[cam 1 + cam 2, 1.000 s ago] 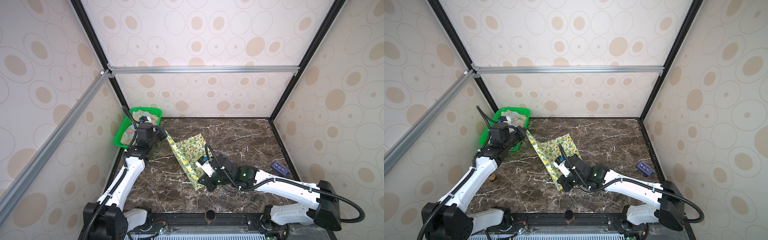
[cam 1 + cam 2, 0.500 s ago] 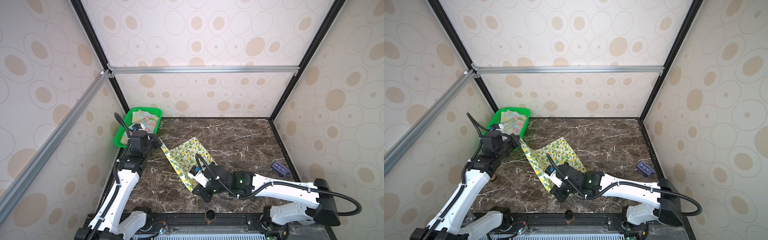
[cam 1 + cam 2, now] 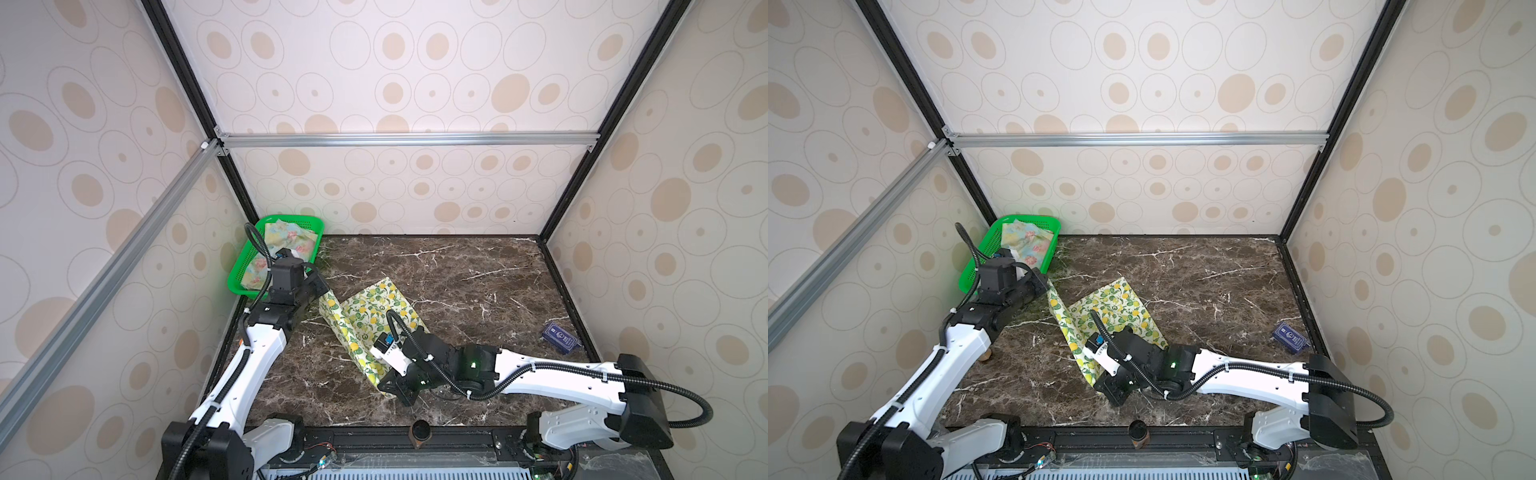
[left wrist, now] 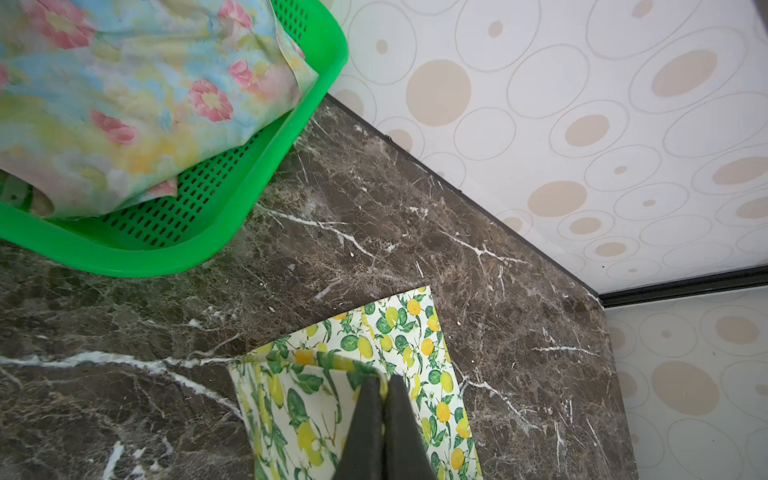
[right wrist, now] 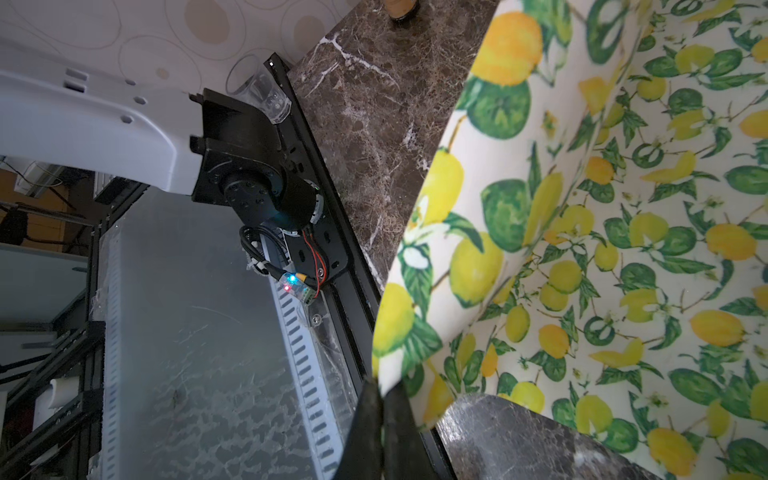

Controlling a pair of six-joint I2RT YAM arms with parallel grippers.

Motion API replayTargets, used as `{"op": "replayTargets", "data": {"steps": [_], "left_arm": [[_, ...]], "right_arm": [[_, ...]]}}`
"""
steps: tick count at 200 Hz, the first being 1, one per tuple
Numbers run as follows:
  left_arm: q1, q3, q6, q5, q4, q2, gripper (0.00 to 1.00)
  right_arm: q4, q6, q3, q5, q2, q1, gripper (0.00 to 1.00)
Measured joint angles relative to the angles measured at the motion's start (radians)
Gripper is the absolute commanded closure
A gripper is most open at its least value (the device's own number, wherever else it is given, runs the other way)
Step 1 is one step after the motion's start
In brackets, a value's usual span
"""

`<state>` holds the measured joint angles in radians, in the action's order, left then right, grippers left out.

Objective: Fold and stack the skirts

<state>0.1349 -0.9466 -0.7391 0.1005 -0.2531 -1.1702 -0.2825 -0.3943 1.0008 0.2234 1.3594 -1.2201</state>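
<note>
While edge needs carrying over for fold, left claw (image 4: 382, 380) and right claw (image 5: 380, 388) each clenched on lemon skirt (image 3: 374, 307) corner, edge raised, rest on bench (image 3: 478, 282). Floral skirt (image 3: 286, 241) lies in basket (image 3: 237, 286).

1. The left fingers (image 4: 365, 428), pinching a corner of the lemon skirt (image 3: 374, 307), draw back from the back-left corner toward the front edge of the bench (image 3: 478, 282).
2. The left arm draws back over the green basket (image 3: 239, 278), so more of the flowered skirt (image 3: 286, 241) shows.
3. The right fingers (image 5: 365, 432) carry their corner nearer the front edge and leftward.
4. The lemon skirt stays partly spread, with one edge raised.
</note>
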Motion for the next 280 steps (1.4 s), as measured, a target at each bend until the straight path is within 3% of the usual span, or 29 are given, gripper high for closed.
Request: {"op": "replayTargets", "data": {"steps": [170, 280], "left_arm": [[0.158, -0.226, -0.018, -0.017, 0.211, -0.488, 1.0], [0.229, -0.347, -0.025, -0.016, 0.24, -0.656, 1.0]], "right_arm": [[0.135, -0.114, -0.205, 0.148, -0.037, 0.304, 1.0], [0.163, -0.145, -0.277, 0.161, -0.039, 0.37, 1.0]]}}
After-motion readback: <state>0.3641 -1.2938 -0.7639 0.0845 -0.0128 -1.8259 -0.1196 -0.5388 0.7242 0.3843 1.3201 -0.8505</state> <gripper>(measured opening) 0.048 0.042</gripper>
